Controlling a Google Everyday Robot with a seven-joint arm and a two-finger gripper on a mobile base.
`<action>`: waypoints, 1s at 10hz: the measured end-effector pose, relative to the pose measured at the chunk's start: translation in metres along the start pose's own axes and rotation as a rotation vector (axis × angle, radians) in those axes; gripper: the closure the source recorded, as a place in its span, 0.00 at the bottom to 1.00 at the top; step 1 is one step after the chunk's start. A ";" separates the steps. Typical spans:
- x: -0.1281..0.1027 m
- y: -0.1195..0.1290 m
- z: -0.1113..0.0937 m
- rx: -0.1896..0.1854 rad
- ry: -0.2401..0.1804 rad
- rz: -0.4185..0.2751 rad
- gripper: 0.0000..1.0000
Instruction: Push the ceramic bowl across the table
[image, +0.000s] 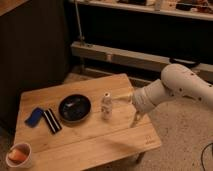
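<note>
In a dim room, the low plank table (100, 142) bears the glossy ceramic bowl (75, 108) left of centre, probably heavy, rigid, slick and chippable, best pushed low at its rim; the pincer (135, 119), which is open, hangs near the right edge.

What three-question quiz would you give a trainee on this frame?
1. True or false: the end effector touches the bowl.
2. Multiple choice: what stands between the bowl and the end effector? A) a white bottle B) a fork C) a plate
3. Short answer: what colour are the contents of the cup at the table corner?

Key:
1. False. It is over the table's right edge, beyond the bottle and apart from the bowl.
2. A
3. Orange
</note>
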 end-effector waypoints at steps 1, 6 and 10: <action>0.004 -0.003 0.001 -0.021 0.031 0.002 0.20; 0.030 -0.037 0.032 -0.128 0.228 -0.012 0.20; 0.036 -0.048 0.057 -0.125 0.173 -0.005 0.20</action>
